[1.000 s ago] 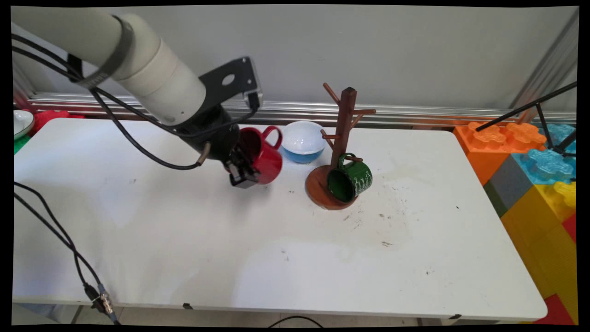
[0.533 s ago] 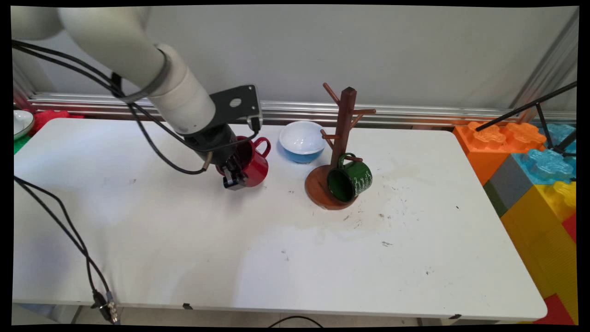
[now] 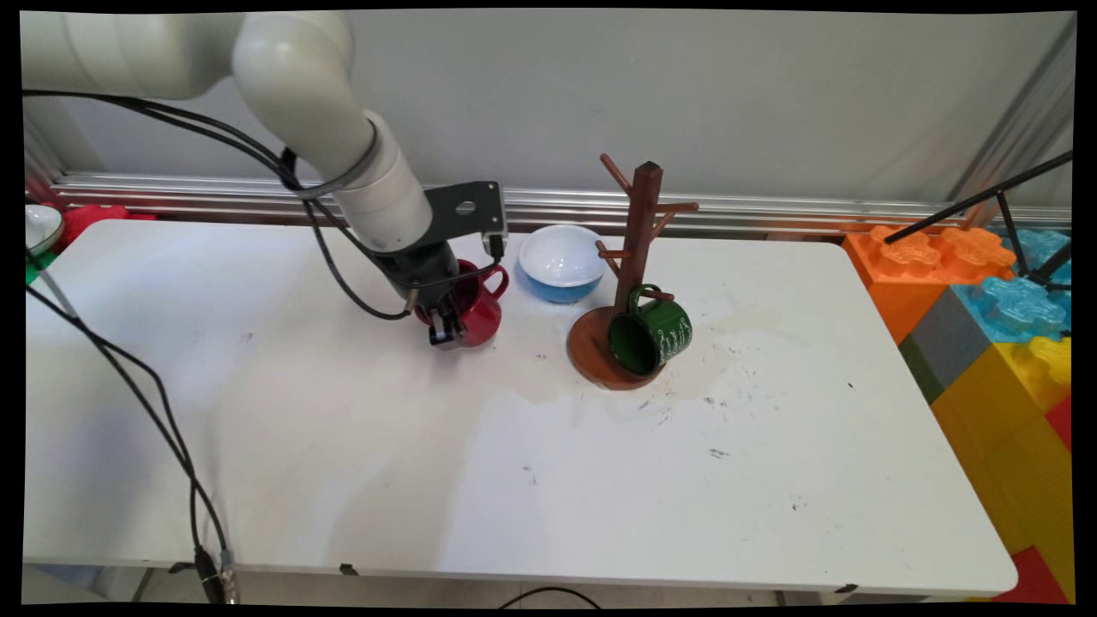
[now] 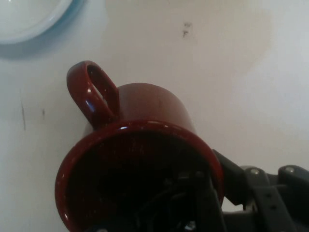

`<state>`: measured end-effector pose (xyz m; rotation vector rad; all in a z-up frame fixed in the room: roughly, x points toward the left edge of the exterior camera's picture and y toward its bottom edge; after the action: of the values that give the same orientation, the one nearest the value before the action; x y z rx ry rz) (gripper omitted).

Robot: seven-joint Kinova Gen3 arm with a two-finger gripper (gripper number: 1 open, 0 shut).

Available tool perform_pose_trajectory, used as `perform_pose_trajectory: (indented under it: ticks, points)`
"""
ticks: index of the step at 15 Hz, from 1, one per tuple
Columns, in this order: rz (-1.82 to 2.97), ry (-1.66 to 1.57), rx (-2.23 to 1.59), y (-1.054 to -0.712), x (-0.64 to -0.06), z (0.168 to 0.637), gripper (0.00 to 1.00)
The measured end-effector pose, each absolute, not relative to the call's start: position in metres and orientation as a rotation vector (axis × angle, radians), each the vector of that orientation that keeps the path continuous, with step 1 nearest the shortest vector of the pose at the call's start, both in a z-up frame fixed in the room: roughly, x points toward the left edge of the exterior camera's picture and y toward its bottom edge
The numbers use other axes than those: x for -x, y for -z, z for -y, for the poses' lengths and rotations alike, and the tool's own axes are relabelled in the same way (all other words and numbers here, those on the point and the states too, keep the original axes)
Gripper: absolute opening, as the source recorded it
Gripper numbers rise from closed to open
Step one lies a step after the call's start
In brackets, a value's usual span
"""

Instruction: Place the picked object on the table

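Red mug (image 3: 474, 310) (image 4: 140, 164) upright just above table, handle toward blue-and-white bowl (image 3: 561, 261), rim pinched by fingers (image 3: 443, 331).

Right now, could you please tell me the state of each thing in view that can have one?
Gripper: shut on the red mug's rim, one finger inside, one outside.
Red mug: gripped, mouth up, handle toward the bowl.
Green mug: hanging by its handle on the rack, mouth facing the camera.
Mug rack: upright, other pegs bare.
Blue bowl: upright, empty.
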<state>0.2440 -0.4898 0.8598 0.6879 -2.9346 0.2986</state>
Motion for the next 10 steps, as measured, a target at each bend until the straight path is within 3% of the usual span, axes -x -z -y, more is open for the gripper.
perform_pose_trajectory:
  ticks: [10]
  points:
    - [2.95, -0.216, -0.664, -0.834, -0.233, 0.526, 0.0]
